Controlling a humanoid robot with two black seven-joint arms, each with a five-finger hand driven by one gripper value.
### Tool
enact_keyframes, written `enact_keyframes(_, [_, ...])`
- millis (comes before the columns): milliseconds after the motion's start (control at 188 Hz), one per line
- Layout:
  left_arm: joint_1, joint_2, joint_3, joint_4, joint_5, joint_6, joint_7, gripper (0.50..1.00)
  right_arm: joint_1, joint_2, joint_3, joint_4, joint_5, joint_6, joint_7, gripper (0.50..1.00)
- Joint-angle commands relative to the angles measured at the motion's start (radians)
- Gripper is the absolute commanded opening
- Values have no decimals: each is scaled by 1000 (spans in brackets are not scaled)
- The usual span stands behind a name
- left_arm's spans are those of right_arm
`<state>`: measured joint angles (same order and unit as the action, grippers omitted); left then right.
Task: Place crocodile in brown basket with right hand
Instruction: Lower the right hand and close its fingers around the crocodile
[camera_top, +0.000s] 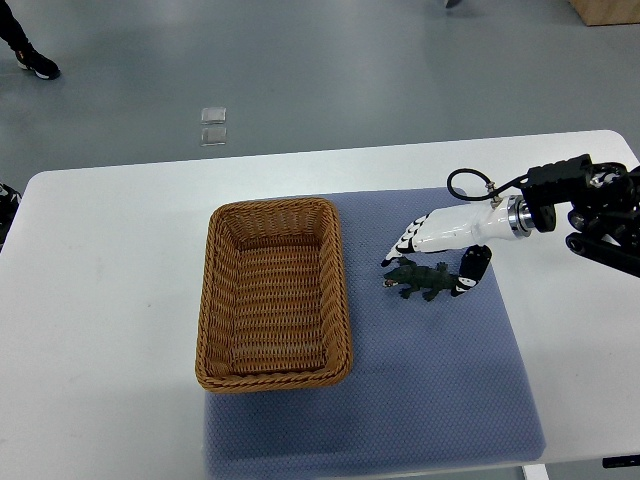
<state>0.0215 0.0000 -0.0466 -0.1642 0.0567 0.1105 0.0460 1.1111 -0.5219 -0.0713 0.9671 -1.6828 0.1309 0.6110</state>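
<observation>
You have the right hand (440, 236) reaching in from the right edge of the worktop (100, 300), laid low over the crocodile (420, 279), which lies flat on the blue mat (440, 390), just to the right of the brown basket (343, 300) and clear of its rim. The toy's open snout points towards the basket and its tail runs back under the hand. The white fingers (402, 246) stretch out along the far side of the toy while the dark thumb (473, 271) drops down by the tail on the near side. So the hand is apart and brackets the body rather than clamping it. Whether any pad already touches the toy cannot be told from this angle. That straddle makes sense: gripping across the narrow body gives you a firmer pinch than gripping along its length. As a judgement, you are at the grasp step, with lift and carry not yet done. The basket stands empty with its long side facing the toy, so the trip is short, but the woven wall is raised and you will need to lift clear of it. Watch the thumb's position near the thin tail, as a pinch there could let the toy swing or slip. The left arm is out of view.
</observation>
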Motion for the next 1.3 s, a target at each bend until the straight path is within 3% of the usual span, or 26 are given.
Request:
enact_keyframes(0, [0, 0, -1, 0, 0, 0, 0, 1000, -14, 5, 1, -24, 0, -8, 0, 928])
enact_keyframes(661, [0, 0, -1, 0, 0, 0, 0, 1000, -31, 65, 1, -100, 6, -10, 0, 926])
enact_keyframes(901, [0, 0, 1, 0, 0, 0, 0, 1000, -31, 68, 1, -102, 6, -22, 0, 895])
enact_keyframes(987, [0, 0, 1, 0, 0, 0, 0, 1000, -33, 79, -1, -102, 6, -27, 0, 850])
enact_keyframes(1035, [0, 0, -1, 0, 0, 0, 0, 1000, -33, 80, -1, -102, 5, -27, 0, 797])
enact_keyframes(1077, [0, 0, 1, 0, 0, 0, 0, 1000, -33, 80, -2, -102, 5, -27, 0, 789])
enact_keyframes(1147, [0, 0, -1, 0, 0, 0, 0, 1000, -33, 80, -4, -102, 3, -27, 0, 729])
enact_keyframes(1296, [0, 0, 1, 0, 0, 0, 0, 1000, -37, 80, -4, -102, 2, -27, 0, 652])
